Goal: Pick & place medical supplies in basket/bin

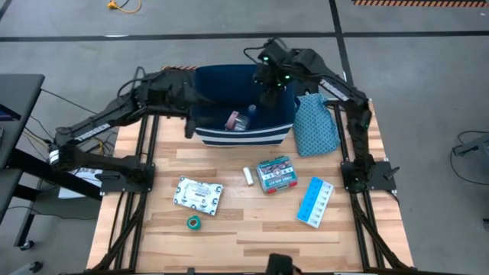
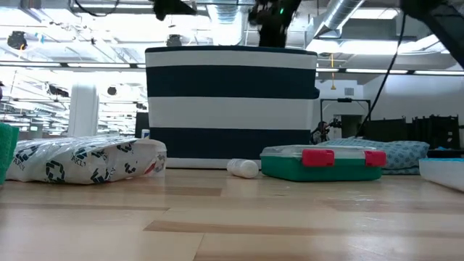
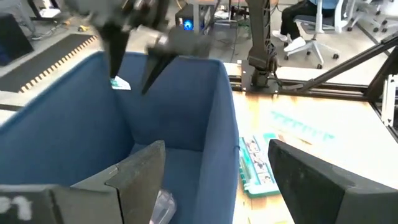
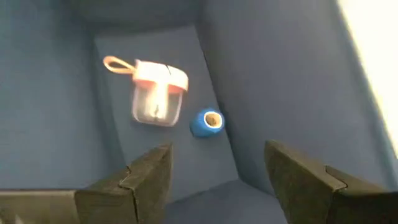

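My right tool [image 1: 269,82] hangs spread over the bin [image 1: 243,135], blue roll [image 4: 206,122] dropped; next I fetch the white tube [image 1: 248,175]. Left tool [image 1: 189,122] also spread.

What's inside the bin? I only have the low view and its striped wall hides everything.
Observer: On the bin floor lie a clear pink-lidded container and a blue roll.
Operator: Is either end effector holding anything?
Observer: No. The right end effector is over the bin with its fingers apart and empty; the left end effector is open at the bin's other side.
Operator: What remains that I can't see?
Observer: The light blue pill organiser and a green roll lie on the table.
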Action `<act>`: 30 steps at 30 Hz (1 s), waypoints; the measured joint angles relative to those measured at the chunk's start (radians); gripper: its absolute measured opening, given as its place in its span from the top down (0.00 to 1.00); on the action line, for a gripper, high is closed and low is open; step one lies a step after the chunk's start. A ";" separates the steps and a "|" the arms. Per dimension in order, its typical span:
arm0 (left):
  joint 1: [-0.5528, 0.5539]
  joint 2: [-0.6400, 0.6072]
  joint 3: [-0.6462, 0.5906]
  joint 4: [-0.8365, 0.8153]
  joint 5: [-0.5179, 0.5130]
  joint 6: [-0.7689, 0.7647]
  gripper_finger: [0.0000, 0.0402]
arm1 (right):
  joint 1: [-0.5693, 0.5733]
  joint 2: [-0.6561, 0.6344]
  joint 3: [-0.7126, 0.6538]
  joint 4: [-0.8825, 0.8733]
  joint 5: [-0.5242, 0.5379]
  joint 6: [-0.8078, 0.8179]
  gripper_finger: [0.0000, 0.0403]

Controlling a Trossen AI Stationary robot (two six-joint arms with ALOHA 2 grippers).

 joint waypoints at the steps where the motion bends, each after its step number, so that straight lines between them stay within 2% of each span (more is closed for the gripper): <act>1: 0.000 -0.021 0.000 -0.013 -0.002 -0.001 0.31 | 0.006 -0.022 0.000 0.000 0.000 0.013 0.39; 7: 0.000 -0.142 0.000 -0.165 -0.003 -0.054 0.31 | 0.064 -0.126 0.000 -0.015 0.000 0.085 0.39; 14: -0.025 -0.263 0.000 -0.409 -0.006 -0.105 0.31 | 0.170 -0.172 0.001 -0.075 -0.004 0.165 0.39; 20: -0.145 -0.356 0.000 -0.522 0.007 -0.148 0.31 | 0.292 -0.169 0.000 -0.126 -0.004 0.294 0.39; 30: -0.345 -0.424 -0.004 -0.525 -0.075 -0.211 0.31 | 0.559 -0.153 0.000 0.098 0.000 0.465 0.39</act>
